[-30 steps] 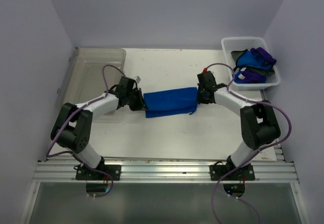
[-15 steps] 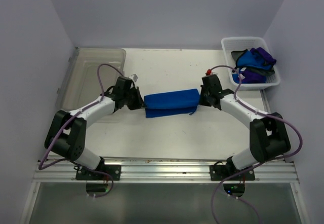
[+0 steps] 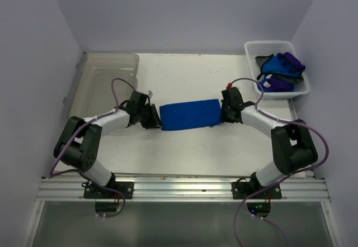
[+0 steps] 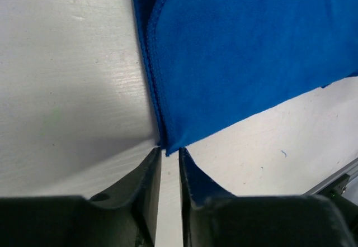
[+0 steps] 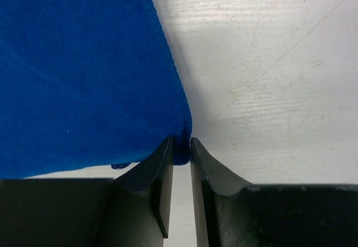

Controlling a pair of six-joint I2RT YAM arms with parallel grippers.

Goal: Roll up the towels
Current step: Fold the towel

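A royal blue towel [image 3: 189,114] lies folded in a flat band across the middle of the table. It also shows in the left wrist view [image 4: 240,51] and in the right wrist view [image 5: 78,74]. My left gripper [image 3: 154,117] is at its left end, low on the table, with the jaws nearly closed on the near corner [image 4: 168,151]. My right gripper [image 3: 224,113] is at its right end, its jaws just opening at the near right corner [image 5: 181,142]. More blue and purple towels [image 3: 279,68] lie heaped in a basket.
A white slatted basket [image 3: 250,50] stands at the back right corner. A clear plastic bin [image 3: 106,82] stands at the back left. A metal rail [image 3: 179,188] runs along the table's near edge. Walls close in both sides.
Both grippers have come slightly toward the near side and lower with the towel's ends. The towel's raised upper layer has settled, and it now lies as one flatter band.
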